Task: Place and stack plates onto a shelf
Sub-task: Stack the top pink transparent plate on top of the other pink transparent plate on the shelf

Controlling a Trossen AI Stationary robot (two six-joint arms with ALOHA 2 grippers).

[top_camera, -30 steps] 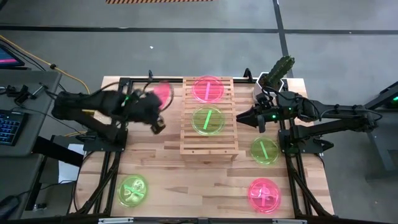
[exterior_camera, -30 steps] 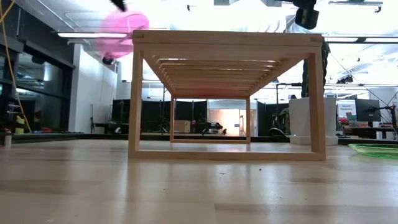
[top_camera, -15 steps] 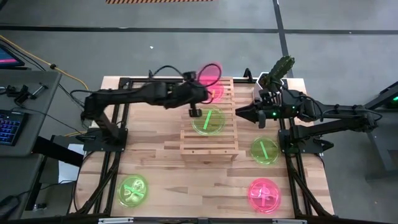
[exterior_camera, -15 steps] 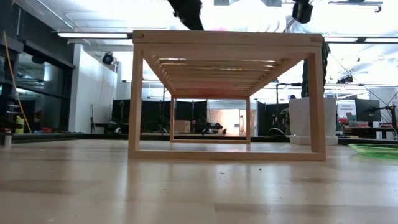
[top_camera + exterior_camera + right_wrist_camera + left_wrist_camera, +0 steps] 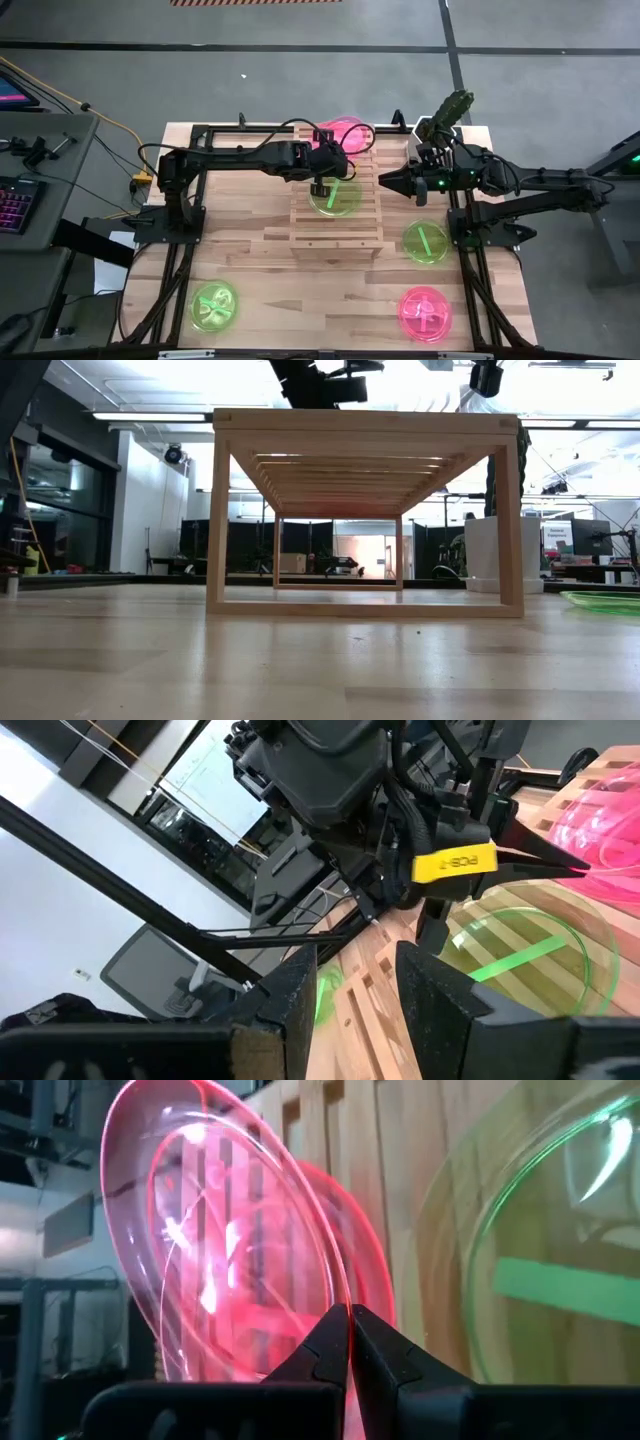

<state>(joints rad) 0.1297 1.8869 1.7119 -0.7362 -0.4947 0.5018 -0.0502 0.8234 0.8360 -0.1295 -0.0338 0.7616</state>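
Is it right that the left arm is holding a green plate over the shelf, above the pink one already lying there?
Not quite: the plate in the left gripper is pink, not green, as the left wrist view shows, with the fingers shut on its rim. The rest holds: it is held tilted over the shelf, above the pink plate already lying there. The green plate on the shelf lies beside them.
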